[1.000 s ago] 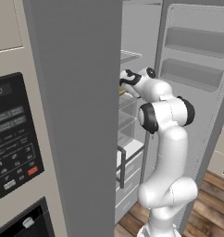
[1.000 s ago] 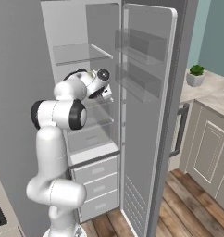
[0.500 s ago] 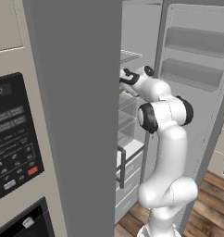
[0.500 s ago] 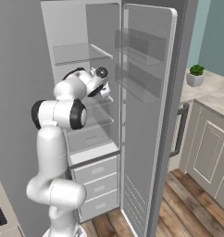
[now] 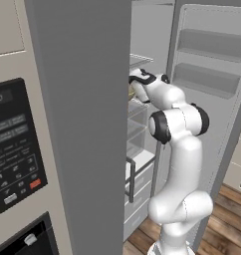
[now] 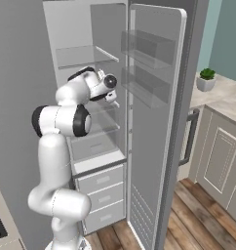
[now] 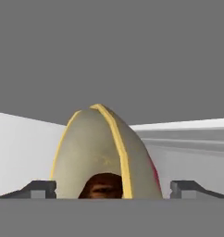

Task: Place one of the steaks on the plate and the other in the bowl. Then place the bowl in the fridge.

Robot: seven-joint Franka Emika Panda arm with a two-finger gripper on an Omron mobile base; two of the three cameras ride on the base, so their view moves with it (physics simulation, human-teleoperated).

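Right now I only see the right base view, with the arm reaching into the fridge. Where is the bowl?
Observer: In the hand view the bowl sits right in front of the gripper, on a pale fridge shelf.
Operator: Is the robot squeezing it?
Observer: No. The fingertips stand wide apart, one on each side of the bowl, not touching it.
Operator: Is there food inside?
Observer: Yes, the dark brown steak shows in the bowl.
Operator: What else can you see?
Observer: The left base view shows a dark touchscreen panel on the microwave unit.
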